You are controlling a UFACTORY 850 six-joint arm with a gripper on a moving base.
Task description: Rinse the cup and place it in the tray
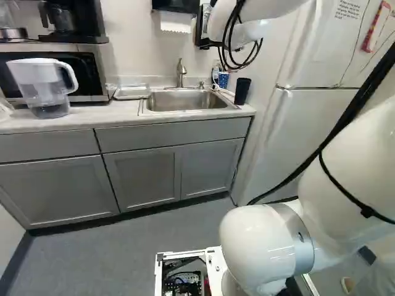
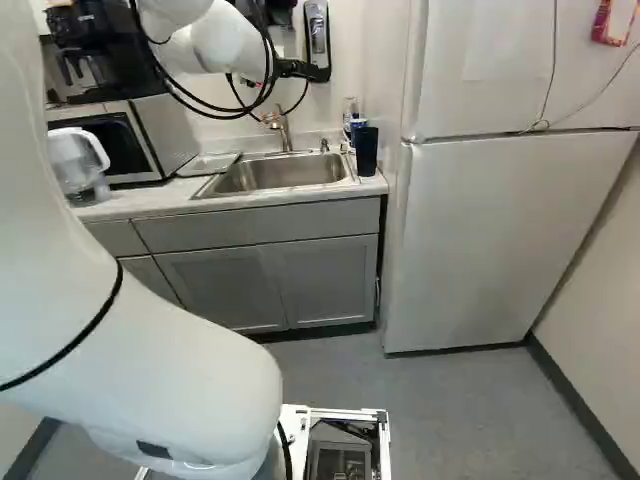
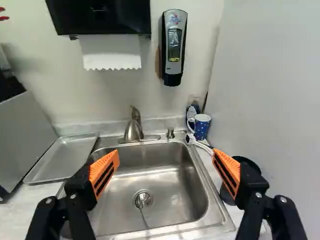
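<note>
Mug (image 3: 202, 128) upright on bench (image 1: 74, 123), long axis vertical, mouth up, handle toward faucet (image 3: 133, 128); contents can't be told. Tool (image 2: 298, 69) released, fingers spread wide; mug ahead of it, beyond sink (image 3: 218, 202) corner. Tray (image 3: 62, 159) flat beside sink, between it and microwave (image 1: 97, 77). Drain (image 3: 143, 199) in sink floor. Bottle (image 3: 193, 109) just behind mug; white hose (image 3: 201, 145) in front. Black cup (image 1: 241, 91) upright near mug, partly behind one finger in wrist view.
</note>
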